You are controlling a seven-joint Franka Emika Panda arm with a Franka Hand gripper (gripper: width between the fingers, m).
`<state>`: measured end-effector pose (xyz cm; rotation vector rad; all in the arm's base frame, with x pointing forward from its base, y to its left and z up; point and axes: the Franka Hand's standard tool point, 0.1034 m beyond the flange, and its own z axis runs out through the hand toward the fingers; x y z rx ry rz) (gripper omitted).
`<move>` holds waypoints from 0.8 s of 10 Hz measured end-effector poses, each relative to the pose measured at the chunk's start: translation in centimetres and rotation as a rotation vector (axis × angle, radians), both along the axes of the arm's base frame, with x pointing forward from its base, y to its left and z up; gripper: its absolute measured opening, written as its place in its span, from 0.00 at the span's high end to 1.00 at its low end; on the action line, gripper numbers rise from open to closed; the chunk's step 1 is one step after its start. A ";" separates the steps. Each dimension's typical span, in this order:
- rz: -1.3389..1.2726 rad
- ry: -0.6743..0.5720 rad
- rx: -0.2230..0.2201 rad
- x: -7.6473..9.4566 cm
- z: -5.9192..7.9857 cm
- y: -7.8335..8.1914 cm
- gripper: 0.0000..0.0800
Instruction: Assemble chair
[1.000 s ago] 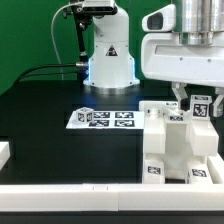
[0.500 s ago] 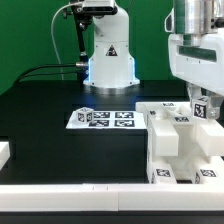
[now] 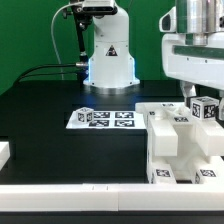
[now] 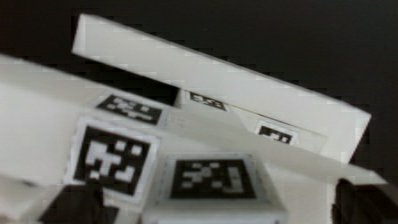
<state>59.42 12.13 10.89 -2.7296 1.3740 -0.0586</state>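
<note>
The chair (image 3: 172,145) stands at the tabletop's front edge, on the exterior view's right. Our gripper (image 4: 222,203) is spread around its tagged part (image 4: 214,178); we should stay low and turn the open jaws around it for another grip.

The white arm (image 3: 108,52) stands on its base in the upper middle of the exterior frame, and its upper links run out of the top edge. Its boxy wrist (image 3: 196,48) fills the upper right corner, pointing straight down. The tool (image 3: 197,94) hangs beneath it near the right edge, jaws spread wide. In the wrist view the dark fingertips (image 4: 79,203) sit well apart.
</note>
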 end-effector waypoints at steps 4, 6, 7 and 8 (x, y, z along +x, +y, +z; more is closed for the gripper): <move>0.322 -0.005 -0.020 -0.2 -0.1 0.3 0.19; 0.747 -0.017 -0.083 -0.2 0.0 0.0 0.19; 0.917 -0.015 -0.108 -0.3 -0.1 0.0 0.19; 0.877 -0.016 -0.101 -0.3 -0.1 0.0 0.19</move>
